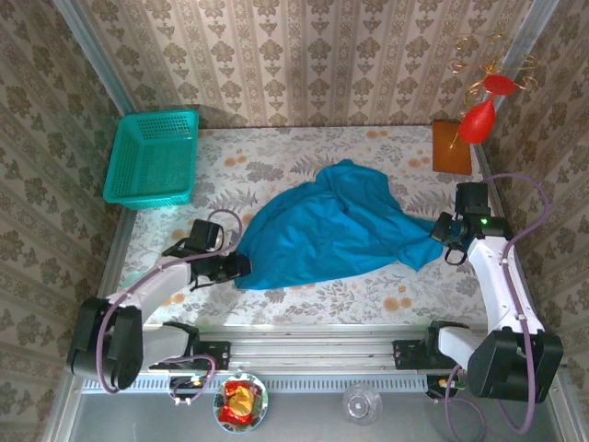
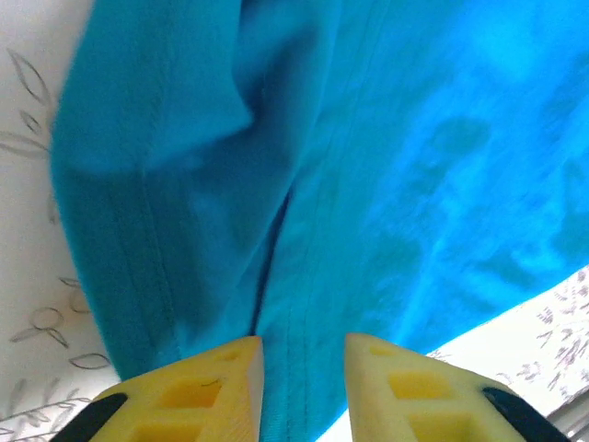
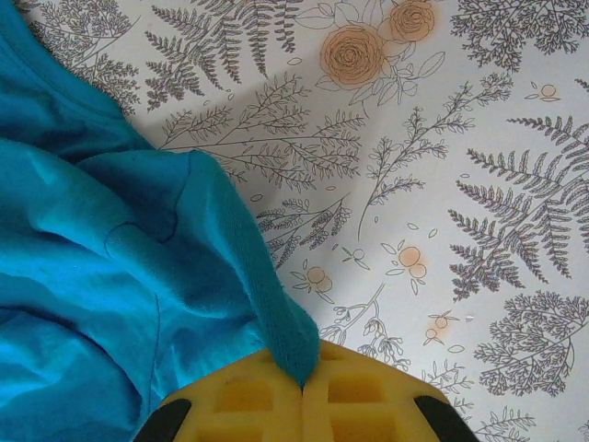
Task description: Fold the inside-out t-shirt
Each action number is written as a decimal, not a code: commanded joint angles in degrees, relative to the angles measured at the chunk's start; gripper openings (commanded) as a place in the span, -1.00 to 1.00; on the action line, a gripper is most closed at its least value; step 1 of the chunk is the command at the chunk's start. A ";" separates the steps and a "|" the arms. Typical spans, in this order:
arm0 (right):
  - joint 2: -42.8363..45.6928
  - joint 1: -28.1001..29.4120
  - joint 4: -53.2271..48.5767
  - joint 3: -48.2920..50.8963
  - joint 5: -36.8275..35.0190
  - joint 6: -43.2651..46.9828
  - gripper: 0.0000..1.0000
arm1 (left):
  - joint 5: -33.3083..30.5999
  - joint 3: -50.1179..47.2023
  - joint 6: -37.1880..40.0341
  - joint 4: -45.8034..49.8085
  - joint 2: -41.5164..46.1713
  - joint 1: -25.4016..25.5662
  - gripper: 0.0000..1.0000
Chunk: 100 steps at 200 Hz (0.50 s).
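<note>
Inside-out t-shirt (image 1: 336, 230) mid-table, bare tabletop (image 1: 368, 296) around its edges.

Crumpled t-shirt (image 1: 336, 230) spans left pincer (image 1: 243, 267) to right pincer (image 1: 437, 244).

The t-shirt (image 1: 340, 230) is plain blue-teal, the tabletop (image 1: 368, 295) white with grey ferns and orange flowers, the basket (image 1: 152, 157) teal.

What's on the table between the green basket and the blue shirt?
Nothing: only bare flowery tabletop lies between the basket and the shirt, as the top view shows.
</note>
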<state>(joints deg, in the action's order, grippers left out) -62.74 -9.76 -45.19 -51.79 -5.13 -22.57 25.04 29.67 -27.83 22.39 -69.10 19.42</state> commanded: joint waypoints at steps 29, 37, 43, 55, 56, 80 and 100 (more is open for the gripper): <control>-0.01 -0.36 -0.50 -1.37 -0.23 0.85 -1.00 | -2.79 1.71 -0.45 4.01 -4.63 3.14 -0.28; 0.08 -0.44 -0.51 -1.38 -0.24 0.85 -1.00 | -2.80 1.71 -0.57 4.15 -4.68 3.33 -0.27; 0.07 -0.44 -0.60 -1.38 -0.24 0.86 -1.00 | -2.64 1.78 -0.48 4.15 -4.64 3.43 -0.27; 0.16 -0.44 -0.69 -1.38 -0.24 0.83 -1.00 | -1.77 1.79 -0.58 4.11 -4.57 3.81 -0.30; 0.16 -0.44 -0.69 -1.38 -0.24 0.84 -1.00 | -1.71 1.79 -0.61 4.08 -4.56 3.89 -0.30; 0.25 -0.44 -0.60 -1.30 -0.05 0.76 -1.00 | 0.07 1.62 -0.91 3.38 -4.20 4.47 -0.47; 0.34 -0.44 -0.52 -1.46 0.21 0.68 -1.00 | 0.80 1.44 -0.90 3.20 -4.61 4.84 -0.57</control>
<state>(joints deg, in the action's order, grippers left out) -62.74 -9.89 -45.21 -51.79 -5.15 -22.44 24.18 30.39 -28.49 24.69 -73.19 23.62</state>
